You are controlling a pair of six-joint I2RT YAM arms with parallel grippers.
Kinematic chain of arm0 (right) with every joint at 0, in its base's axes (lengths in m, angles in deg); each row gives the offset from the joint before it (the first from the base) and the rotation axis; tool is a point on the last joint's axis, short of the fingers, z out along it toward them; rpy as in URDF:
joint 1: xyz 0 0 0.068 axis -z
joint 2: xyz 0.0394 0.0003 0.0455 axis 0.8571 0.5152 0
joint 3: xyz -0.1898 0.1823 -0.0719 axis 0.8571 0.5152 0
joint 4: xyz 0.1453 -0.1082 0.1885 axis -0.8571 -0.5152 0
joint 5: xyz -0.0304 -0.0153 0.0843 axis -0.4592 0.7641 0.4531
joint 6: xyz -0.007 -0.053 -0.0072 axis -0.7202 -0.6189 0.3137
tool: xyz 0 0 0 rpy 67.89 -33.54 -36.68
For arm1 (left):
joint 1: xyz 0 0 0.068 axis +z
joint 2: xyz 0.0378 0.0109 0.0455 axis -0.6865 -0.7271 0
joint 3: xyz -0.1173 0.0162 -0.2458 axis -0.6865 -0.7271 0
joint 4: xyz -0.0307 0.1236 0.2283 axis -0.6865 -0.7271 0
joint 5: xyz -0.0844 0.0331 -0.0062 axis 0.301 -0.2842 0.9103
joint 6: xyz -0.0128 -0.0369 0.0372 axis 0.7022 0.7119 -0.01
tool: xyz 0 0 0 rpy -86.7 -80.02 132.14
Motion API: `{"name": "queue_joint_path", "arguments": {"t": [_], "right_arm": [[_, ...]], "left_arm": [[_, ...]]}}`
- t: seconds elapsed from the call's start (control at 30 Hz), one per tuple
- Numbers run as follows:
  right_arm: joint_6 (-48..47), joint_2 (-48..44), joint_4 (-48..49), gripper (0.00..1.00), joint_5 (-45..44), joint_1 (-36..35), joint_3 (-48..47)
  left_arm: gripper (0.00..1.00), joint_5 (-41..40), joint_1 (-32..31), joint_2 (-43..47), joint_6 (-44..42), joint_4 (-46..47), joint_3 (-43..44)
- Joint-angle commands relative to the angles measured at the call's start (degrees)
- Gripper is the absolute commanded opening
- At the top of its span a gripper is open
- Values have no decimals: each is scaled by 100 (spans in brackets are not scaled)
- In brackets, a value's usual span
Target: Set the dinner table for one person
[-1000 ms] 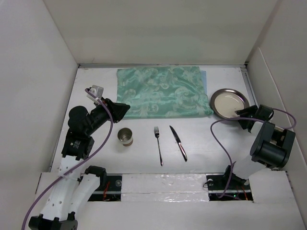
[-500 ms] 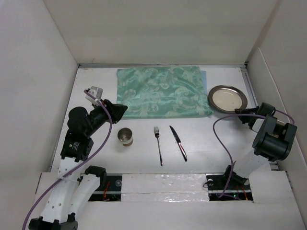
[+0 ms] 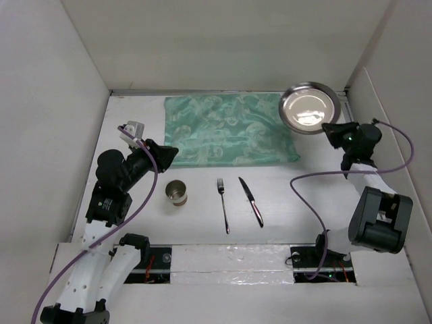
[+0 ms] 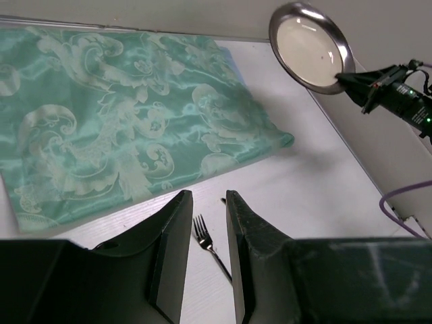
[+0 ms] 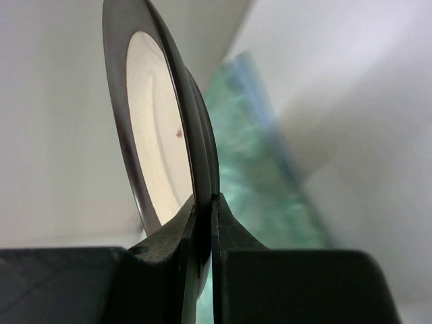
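Top view: the right gripper point(image 3: 335, 129) pinches the plate point(image 3: 310, 108) by its rim and holds it tilted at 1 o'clock above the dinner table point(image 3: 304, 202), by the corner of the green cloth point(image 3: 226, 128). The fork point(image 3: 223, 204) and knife point(image 3: 250, 200) lie at 6 o'clock, the cup point(image 3: 177, 193) at 7

Left wrist view: the left gripper point(image 4: 202, 260) hangs part-open and empty near the cloth's edge

Right wrist view: the jaws clamp the rim edge-on. The grip looks thin, so it seems best to level the plate slowly, lower it flat onto the cloth, and let go only once it rests

The dinner table point(image 3: 199, 217) — flat, matte white — lies walled by panels.
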Motion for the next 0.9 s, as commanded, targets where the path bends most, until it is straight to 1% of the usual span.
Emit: {"name": "queue_joint_path", "arguments": {"t": [0.0, 0.1, 0.13, 0.17, 0.23, 0.3, 0.37, 0.4, 0.47, 0.57, 0.6, 0.77, 0.87], "right_arm": [[316, 99, 1604, 0, 970, -1098, -642], [413, 731, 2017, 0, 847, -1715, -949], [483, 924, 2158, 0, 829, -2057, -1055], [527, 1300, 2229, 0, 794, -2217, -1187], [623, 1654, 2457, 0, 724, -2602, -1529], [615, 2136, 2371, 0, 592, -2832, -1819], [580, 2419, 2247, 0, 504, -3113, -2241], [580, 2655, 2221, 0, 486, -3193, -2347], [528, 2833, 2098, 0, 356, -3386, -2585], [457, 3114, 1799, 0, 205, -3475, -2813], [439, 3176, 1781, 0, 170, -3536, -2840], [220, 3553, 1097, 0, -190, -3704, -3007], [211, 3676, 991, 0, -260, -3756, -2955]], "left_arm": [[24, -207, -16, 111, -30, 255, 91], [25, -383, -16, 137, -21, 238, 64], [25, -383, -16, 146, -13, 255, 47], [25, -401, -16, 146, -12, 273, 29], [25, -436, -16, 164, -4, 317, 20], [26, -427, 37, 103, 5, 308, 11], [26, -375, 37, 94, 5, 326, 3], [26, -374, 89, 94, 5, 334, 3], [26, -357, 142, 32, 14, 317, 20], [26, -287, 142, 6, 14, 334, 11], [26, -313, 142, 6, 14, 343, 11], [26, -260, 142, -30, 5, 343, 20], [26, -295, 142, -64, 5, 317, 29]]}}
